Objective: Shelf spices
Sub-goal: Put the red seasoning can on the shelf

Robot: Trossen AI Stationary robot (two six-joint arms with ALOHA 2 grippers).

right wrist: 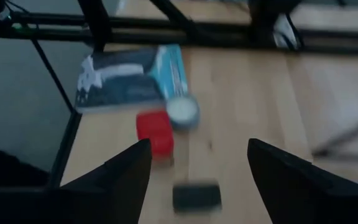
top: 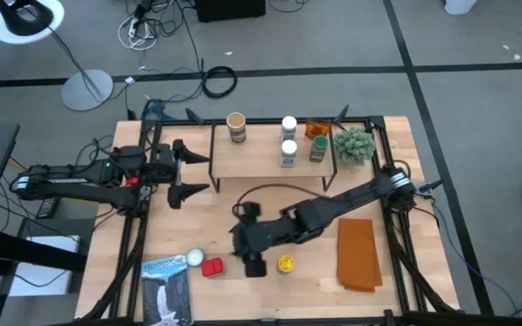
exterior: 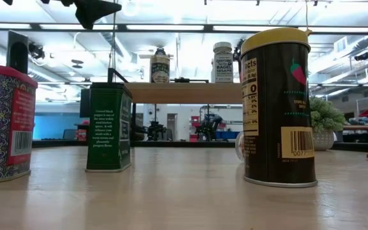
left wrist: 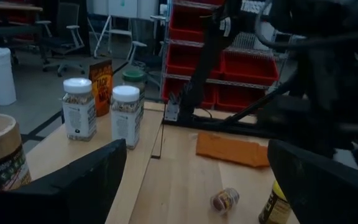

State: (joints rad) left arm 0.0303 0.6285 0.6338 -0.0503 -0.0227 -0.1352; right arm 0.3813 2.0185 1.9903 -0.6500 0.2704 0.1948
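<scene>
Wooden tabletop (top: pixel 243 213) standing on grey floor with cables. Shelf (top: pixel 270 154) sitting along far edge, carrying five jars. Yellow-lidded tin (top: pixel 285 263), red tin (top: pixel 212 266), dark green tin (top: pixel 256 267) waiting near front edge. Right gripper (top: pixel 246 237) hovering over green tin, fingers spread, holding nothing. Left gripper (top: pixel 193 169) idling beside shelf, open, empty. Left wrist view alone showing small jar (left wrist: pixel 224 200) lying, apparently on its side.

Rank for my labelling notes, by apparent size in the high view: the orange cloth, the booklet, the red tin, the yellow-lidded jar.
1. Orange cloth and booklet: look alike, unranked.
2. Red tin and yellow-lidded jar: both small, too close to rank.
</scene>
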